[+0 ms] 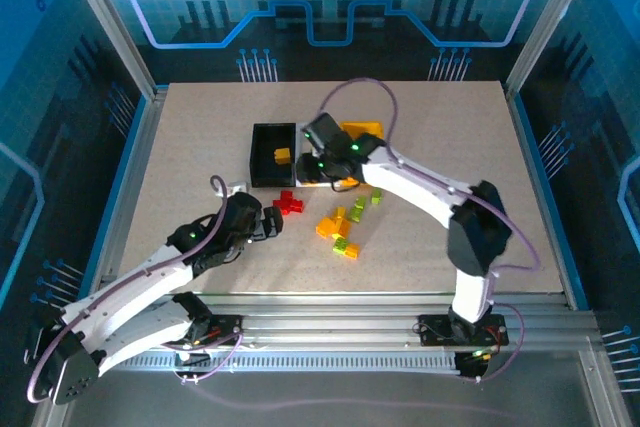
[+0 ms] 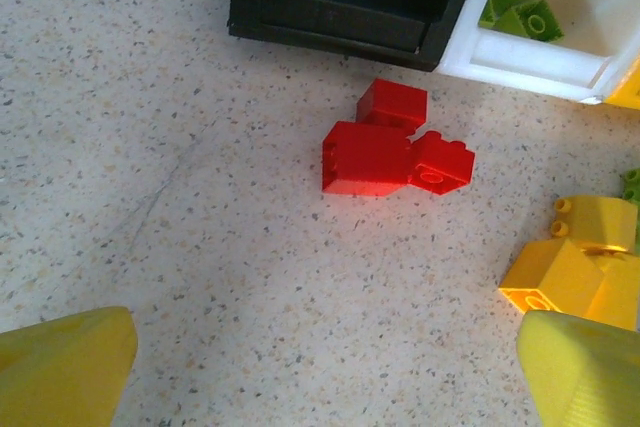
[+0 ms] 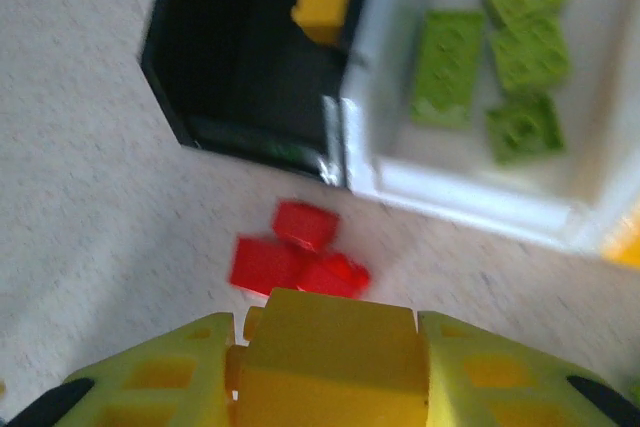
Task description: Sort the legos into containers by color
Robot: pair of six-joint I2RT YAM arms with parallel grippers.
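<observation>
Three red legos [image 2: 395,152] lie clustered on the table just in front of the black bin [image 2: 300,22], which holds a yellow brick [image 3: 323,2]. The white bin [image 2: 530,59] beside it holds several green legos [image 3: 490,57]. My left gripper [image 2: 325,367] is open over bare table, short of the red cluster [image 1: 290,202]. My right gripper [image 3: 330,342] is shut on a yellow brick [image 3: 330,392] and hovers near the bins [image 1: 325,162], above the red legos [image 3: 295,257]. The black bin [image 1: 272,154] stands left of the yellow-orange bin [image 1: 362,130].
Loose yellow bricks [image 1: 333,224] and green bricks [image 1: 358,209] lie right of the red cluster, in the table's middle. Yellow bricks [image 2: 575,267] sit close to my left gripper's right finger. Open table stretches to the left and right of the bins.
</observation>
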